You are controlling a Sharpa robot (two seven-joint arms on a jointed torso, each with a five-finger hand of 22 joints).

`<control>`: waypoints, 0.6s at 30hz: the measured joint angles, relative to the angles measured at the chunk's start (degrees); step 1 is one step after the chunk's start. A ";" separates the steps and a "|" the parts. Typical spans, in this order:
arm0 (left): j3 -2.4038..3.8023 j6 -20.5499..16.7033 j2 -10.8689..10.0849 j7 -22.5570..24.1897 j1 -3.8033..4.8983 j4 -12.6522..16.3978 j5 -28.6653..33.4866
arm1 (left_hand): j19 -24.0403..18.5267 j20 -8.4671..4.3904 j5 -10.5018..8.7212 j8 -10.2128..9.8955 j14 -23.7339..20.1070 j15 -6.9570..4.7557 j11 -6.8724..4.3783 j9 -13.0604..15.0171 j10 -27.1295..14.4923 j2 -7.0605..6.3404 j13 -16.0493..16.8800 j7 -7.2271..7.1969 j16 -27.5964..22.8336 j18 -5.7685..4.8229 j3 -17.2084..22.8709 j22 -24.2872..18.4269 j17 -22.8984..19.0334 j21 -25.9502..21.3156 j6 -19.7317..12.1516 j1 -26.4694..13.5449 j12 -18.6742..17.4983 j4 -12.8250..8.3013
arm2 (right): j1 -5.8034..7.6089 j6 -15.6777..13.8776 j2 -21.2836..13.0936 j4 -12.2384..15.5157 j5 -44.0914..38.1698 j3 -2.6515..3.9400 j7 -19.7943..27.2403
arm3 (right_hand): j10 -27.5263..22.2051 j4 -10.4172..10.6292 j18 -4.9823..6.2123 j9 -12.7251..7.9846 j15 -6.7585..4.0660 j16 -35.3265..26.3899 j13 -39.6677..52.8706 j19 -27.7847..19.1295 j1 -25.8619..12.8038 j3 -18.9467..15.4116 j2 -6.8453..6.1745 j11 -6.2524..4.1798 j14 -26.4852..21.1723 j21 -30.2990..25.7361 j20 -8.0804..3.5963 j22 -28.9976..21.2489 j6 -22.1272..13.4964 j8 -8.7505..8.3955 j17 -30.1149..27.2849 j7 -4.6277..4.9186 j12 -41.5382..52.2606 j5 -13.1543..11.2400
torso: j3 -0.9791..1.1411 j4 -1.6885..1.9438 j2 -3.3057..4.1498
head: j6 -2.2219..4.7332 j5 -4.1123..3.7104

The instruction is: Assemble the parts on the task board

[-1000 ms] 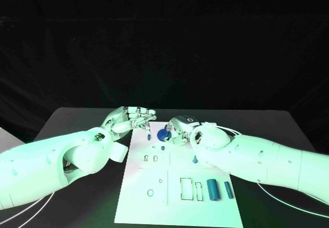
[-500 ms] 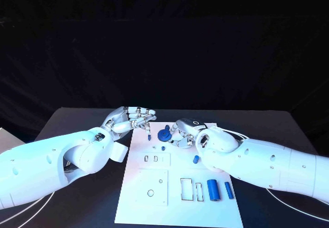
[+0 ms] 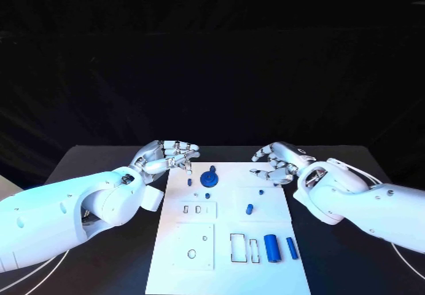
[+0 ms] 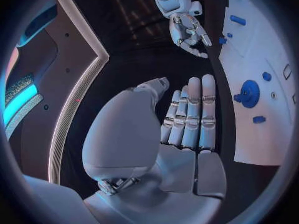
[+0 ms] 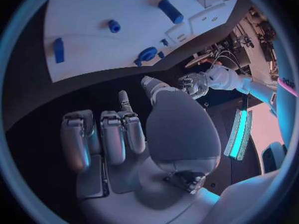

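The white task board (image 3: pixel 228 270) lies in the middle of the table. A round blue part (image 3: pixel 209 179) stands near its far edge, with a small blue peg (image 3: pixel 190 182) beside it. Two blue cylinders (image 3: pixel 272 247) lie at the near right, and a small blue piece (image 3: pixel 250 209) lies mid-board. My left hand (image 3: pixel 172 157) hovers at the board's far left corner, fingers side by side, holding nothing. My right hand (image 3: pixel 276 163) hangs over the far right corner, loosely bent and empty. The round part (image 4: pixel 249 92) is also in the left wrist view, and the board (image 5: pixel 106 10) in the right wrist view.
Rectangular and round slots (image 3: pixel 239 247) are cut into the near half of the board. Black table (image 3: pixel 115 258) stretches on both sides of it. Both white arms flank the board from left and right.
My right hand has let go of the round blue part and pulled back to the right, off the board's middle. The part stays standing. The left hand has barely moved.
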 measured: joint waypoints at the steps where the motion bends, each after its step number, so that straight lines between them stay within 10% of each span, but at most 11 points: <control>1: 0.00 0.02 0.02 0.01 0.00 -0.11 -0.01 | 0.00 0.00 0.00 0.00 -0.03 -0.03 0.00 0.00 0.00 0.00 0.00 0.00 0.00 0.00 0.00 0.00 0.00 0.00 0.00 0.00 0.00 0.00 | 0.17 0.18 -0.99 0.26 1.19 0.00 0.81 | 0.00 -0.42 0.00 0.00 0.00 0.00 0.00 0.00 0.90 0.07 -0.02 0.00 0.00 0.00 0.00 0.00 0.00 0.00 0.00 0.00 -0.25 -0.26 | 0.07 -0.15 -0.07 | 0.01 0.05; 10: -0.04 0.21 0.25 0.08 -0.01 -0.92 -0.03 | 0.00 0.00 0.00 0.00 -0.21 -0.21 0.00 0.00 0.00 0.00 0.00 0.00 0.00 0.00 0.00 -0.01 0.00 0.00 0.00 0.00 0.00 0.00 | 0.78 3.93 -7.72 -1.12 6.70 -0.05 8.92 | 0.00 -3.95 0.00 0.14 -0.04 0.00 -0.01 0.00 5.78 -0.01 -1.36 0.00 -0.04 -0.44 0.00 0.00 -0.25 -0.07 0.00 -0.25 -0.59 -3.04 | 0.64 -1.16 -0.47 | -0.26 -0.05; 18: -0.10 0.45 0.48 0.13 -0.07 -1.11 -0.04 | 0.00 0.00 0.00 0.00 -0.21 -0.21 0.00 -0.01 0.00 0.00 0.00 0.00 0.00 0.00 0.00 -0.01 0.00 0.00 0.00 0.00 0.00 0.00 | -1.60 5.19 -7.03 -5.82 6.11 -0.21 12.33 | 0.21 -4.10 0.00 0.07 -0.47 0.00 -0.01 0.01 6.22 -0.16 -1.40 -0.22 -0.04 -0.66 -0.44 -0.01 -0.90 -0.61 -0.01 -0.58 -0.89 -3.98 | 1.16 -1.46 -0.49 | -0.62 -0.07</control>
